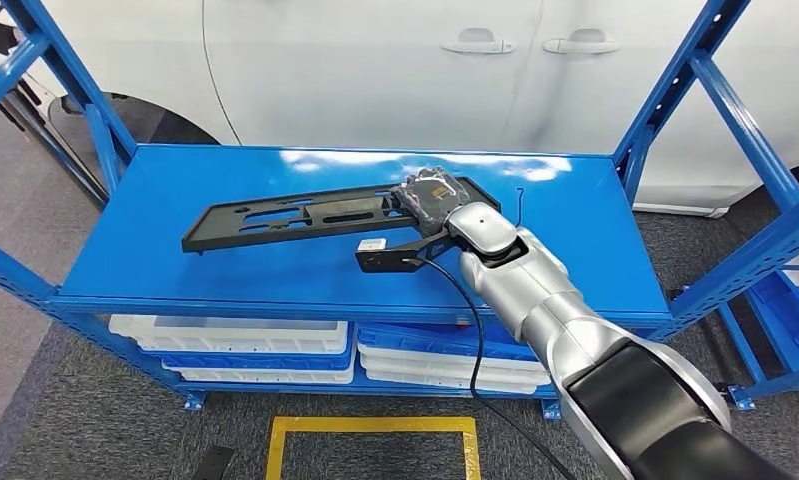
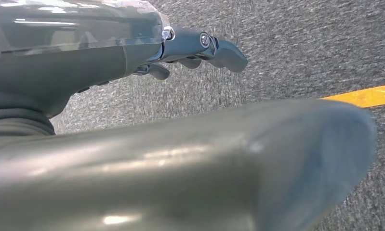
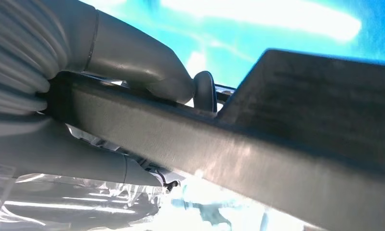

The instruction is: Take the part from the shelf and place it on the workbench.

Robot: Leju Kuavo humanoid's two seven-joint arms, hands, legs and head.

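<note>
Blue shelf point(image 1: 175, 200) holds a long black bracket point(image 1: 295, 215); right hand point(image 1: 430, 200) grips its right end, left hand point(image 2: 200, 48) hangs loosely curled, holding nothing, over grey carpet point(image 2: 301, 43).

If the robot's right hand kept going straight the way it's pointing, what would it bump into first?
The right hand already grips the long black part, so nothing lies between them. It points across the blue shelf toward the white car behind. Pushed on, it would probably reach the car door first, though depth is hard to judge.

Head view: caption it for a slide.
Right hand grips the black part on the blue shelf.
</note>
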